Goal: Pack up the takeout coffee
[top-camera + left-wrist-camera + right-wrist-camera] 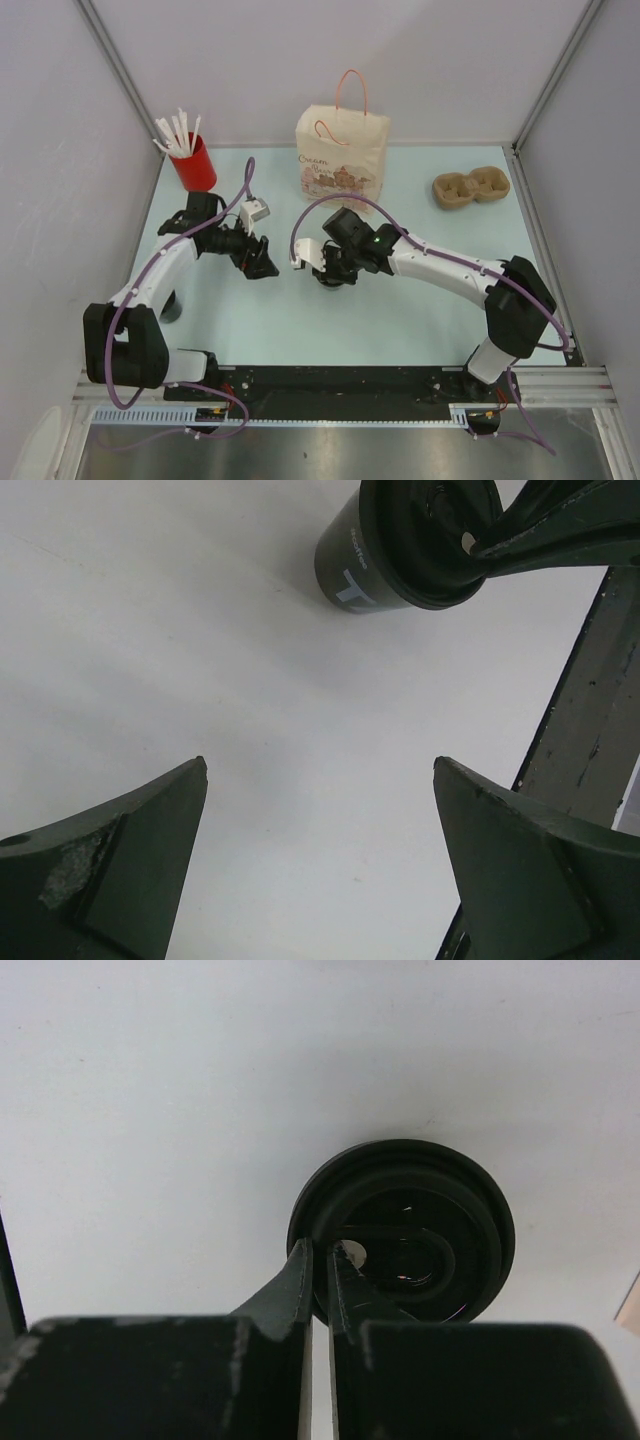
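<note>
The takeout coffee [350, 575] is a small dark grey cup with a black lid [405, 1230], standing upright on the pale table. My right gripper [322, 1256] reaches over it from above, its two fingers pinched on the near rim of the lid. In the top view that gripper [330, 270] covers most of the cup [334, 279] at the table's middle. My left gripper [320, 765] is open with nothing between its fingers and points at the cup from the left. In the top view the left gripper [262, 262] stops a short way from the cup.
A paper bag [342, 155] with pink handles stands behind the cup. A red cup of white straws [192, 160] is at the back left, a cardboard cup carrier [470, 187] at the back right. A dark round object [171, 306] sits half hidden by the left arm.
</note>
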You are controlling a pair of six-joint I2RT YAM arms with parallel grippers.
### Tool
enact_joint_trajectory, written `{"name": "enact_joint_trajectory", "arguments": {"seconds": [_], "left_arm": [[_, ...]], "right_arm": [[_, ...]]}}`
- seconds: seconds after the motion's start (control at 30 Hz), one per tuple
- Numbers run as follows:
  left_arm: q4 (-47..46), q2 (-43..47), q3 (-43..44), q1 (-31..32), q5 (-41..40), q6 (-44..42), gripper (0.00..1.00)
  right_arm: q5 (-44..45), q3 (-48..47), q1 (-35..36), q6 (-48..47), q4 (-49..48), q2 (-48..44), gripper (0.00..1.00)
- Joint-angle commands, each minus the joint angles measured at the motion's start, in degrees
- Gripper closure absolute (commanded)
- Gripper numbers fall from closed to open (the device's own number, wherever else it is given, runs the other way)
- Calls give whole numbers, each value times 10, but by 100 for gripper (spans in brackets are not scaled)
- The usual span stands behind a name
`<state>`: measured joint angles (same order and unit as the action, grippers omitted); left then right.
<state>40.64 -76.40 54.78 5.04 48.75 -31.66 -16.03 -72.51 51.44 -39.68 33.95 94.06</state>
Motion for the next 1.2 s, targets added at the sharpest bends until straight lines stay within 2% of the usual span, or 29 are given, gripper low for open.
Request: {"name": "enact_joint_trajectory", "arguments": {"seconds": [0.0, 0.2, 0.37, 0.53, 0.67, 0.87, 0.97, 1.17], "left_arm": [[-16, 1, -5, -6, 29, -24, 1], [-21, -1, -7, -9, 29, -24, 0], [-22, -5, -8, -10, 28, -24, 1], [-24, -6, -10, -10, 28, -24, 0], [-27, 0, -12, -10, 28, -24, 0], [-25, 3, -13, -11, 32, -26, 0], [-26, 3, -13, -11, 33, -25, 0], [-26, 1, -14, -12, 35, -28, 1]], "right_arm": [[17, 1, 1, 4, -7, 2, 99], [85, -13, 0, 65, -9, -9, 100], [77, -49, -33, 102, 61, -29, 100], [76, -98, -101, 128, 138, -43, 100], [72, -102, -177, 143, 161, -54, 100], [71, -77, -302, 175, 133, -63, 100], [78, -62, -335, 188, 105, -64, 100], [107, -40, -352, 203, 81, -51, 100]]}}
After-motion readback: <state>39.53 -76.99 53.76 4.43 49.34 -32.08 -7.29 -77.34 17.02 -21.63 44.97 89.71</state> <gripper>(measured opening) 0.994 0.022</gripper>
